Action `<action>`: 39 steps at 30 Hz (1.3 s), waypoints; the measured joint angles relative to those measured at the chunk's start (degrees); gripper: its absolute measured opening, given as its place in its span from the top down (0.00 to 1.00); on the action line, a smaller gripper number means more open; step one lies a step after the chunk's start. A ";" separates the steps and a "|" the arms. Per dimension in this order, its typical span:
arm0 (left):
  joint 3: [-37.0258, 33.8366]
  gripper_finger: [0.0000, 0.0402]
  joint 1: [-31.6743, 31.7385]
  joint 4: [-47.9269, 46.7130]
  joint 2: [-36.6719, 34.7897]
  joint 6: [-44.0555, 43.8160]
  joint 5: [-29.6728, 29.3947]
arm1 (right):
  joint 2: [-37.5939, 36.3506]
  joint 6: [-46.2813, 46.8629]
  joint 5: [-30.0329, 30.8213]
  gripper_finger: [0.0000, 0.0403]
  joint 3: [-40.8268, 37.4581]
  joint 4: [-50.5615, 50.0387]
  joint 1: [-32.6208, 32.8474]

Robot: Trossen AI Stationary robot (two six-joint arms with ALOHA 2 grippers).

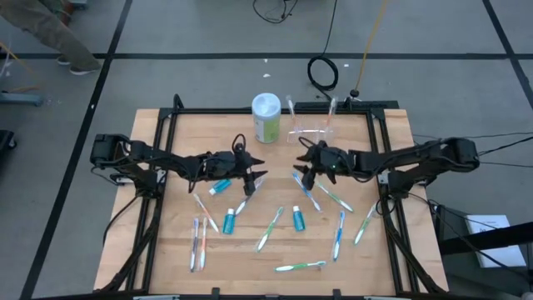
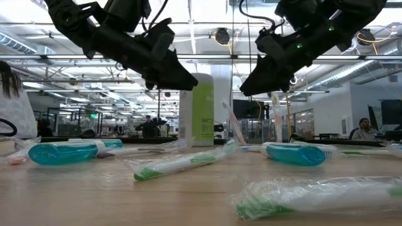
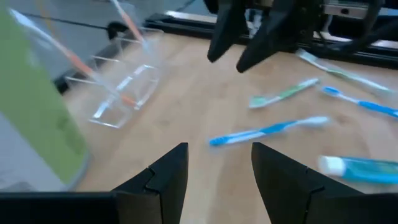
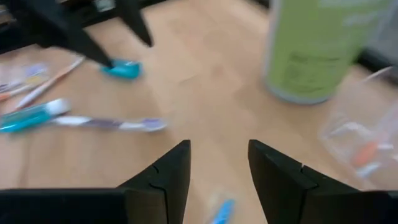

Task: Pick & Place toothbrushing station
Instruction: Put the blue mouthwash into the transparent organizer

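The toothbrushing station [image 1: 312, 131] is a low clear holder standing on its base near the table's far edge, just right of a green-and-white canister [image 1: 266, 117]. Thin brushes with orange on them stand upright in its slots [image 3: 124, 87]. My left gripper [image 1: 256, 172] hovers open over the table's middle, left of and nearer than the station, with nothing between its fingers [image 3: 219, 149]. My right gripper [image 1: 301, 165] hovers open just on the near side of the station, facing the left one, also with nothing between its fingers [image 4: 219, 146]. In the low view both grippers [image 2: 188, 81] [image 2: 246, 88] are clear above the tabletop.
Several wrapped toothbrushes [image 1: 269, 229] and toothpaste tubes [image 1: 229, 221] [image 1: 298, 217] lie scattered over the near half of the table. A black frame [image 1: 158, 133] runs along the table's edges. A person's legs [image 1: 50, 33] show on the floor at far left.
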 joint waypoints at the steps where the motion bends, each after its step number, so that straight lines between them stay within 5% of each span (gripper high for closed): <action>1: 0.00 0.55 0.00 -0.48 0.00 -0.03 1.23 | 0.42 0.14 -0.32 0.63 -0.18 0.56 0.36; 6: 0.00 0.55 0.00 -4.56 -0.02 -2.55 5.57 | 0.72 0.14 -1.34 0.63 -1.07 0.65 1.20; 19: 0.00 0.55 -0.33 -25.13 -0.02 -19.52 5.75 | 0.72 -0.01 -1.30 0.63 -1.79 0.59 1.07; 28: 0.00 0.55 -1.88 -34.94 -0.48 -11.06 5.29 | 0.72 -0.06 -1.30 0.63 -1.79 0.38 1.07; 39: 0.05 0.55 -1.88 -56.76 -16.53 -10.86 2.67 | 0.72 -0.08 -1.32 0.63 -1.81 0.25 1.07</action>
